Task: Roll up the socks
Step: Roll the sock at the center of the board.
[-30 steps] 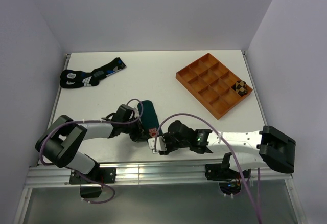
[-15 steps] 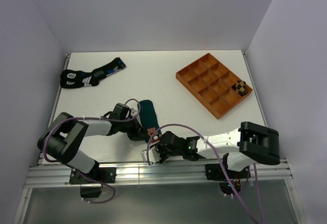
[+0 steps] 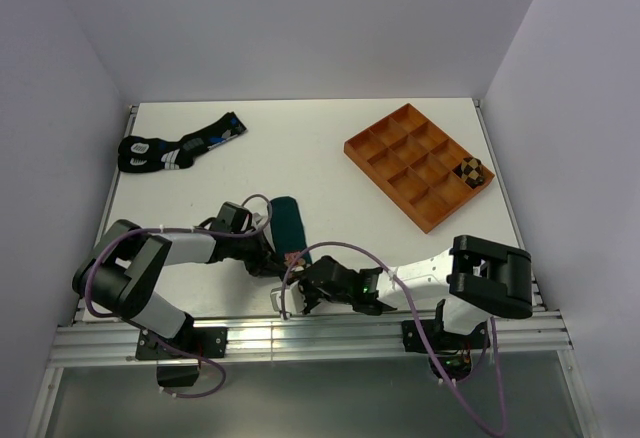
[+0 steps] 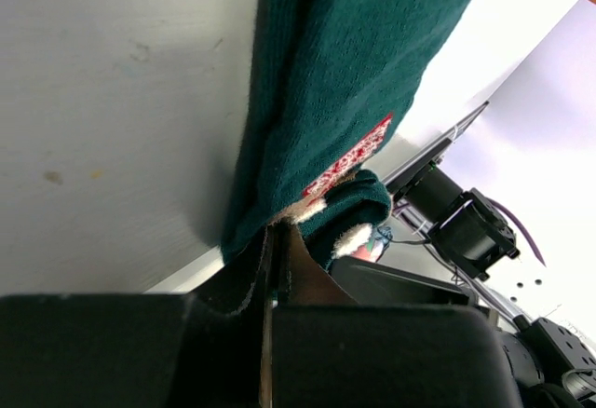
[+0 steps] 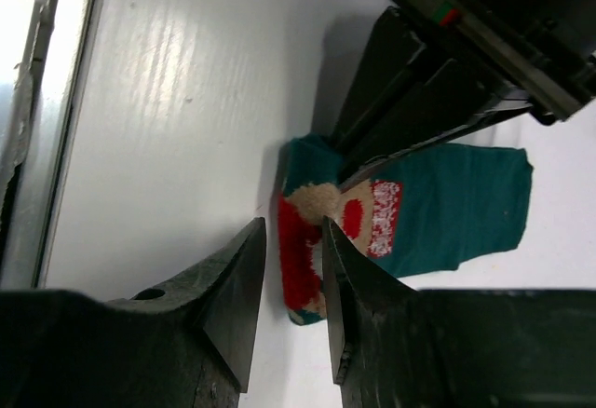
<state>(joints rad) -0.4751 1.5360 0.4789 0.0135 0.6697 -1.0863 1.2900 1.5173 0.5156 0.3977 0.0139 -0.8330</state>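
The dark teal sock (image 3: 290, 220) lies flat near the table's front, its near end with the red-and-white figure (image 5: 303, 259) folded over. My left gripper (image 3: 274, 256) is shut on the sock's near left edge (image 4: 276, 237), and its black fingers (image 5: 419, 133) also show in the right wrist view. My right gripper (image 3: 303, 294) is narrowly open. Its two fingertips (image 5: 244, 268) stand either side of the folded red end (image 5: 293, 240); I cannot tell if they touch it. The brown-and-black checkered sock (image 3: 471, 170) sits rolled in a compartment of the tray.
An orange compartment tray (image 3: 400, 153) stands at the back right. A black sock pair with blue and white marks (image 3: 170, 148) lies at the back left. The table's front rail (image 3: 300, 333) is just in front of my right gripper.
My right arm has swung its elbow in and moved its gripper left, close to the sock's near end. My left gripper and the sock's near end have shifted slightly left.
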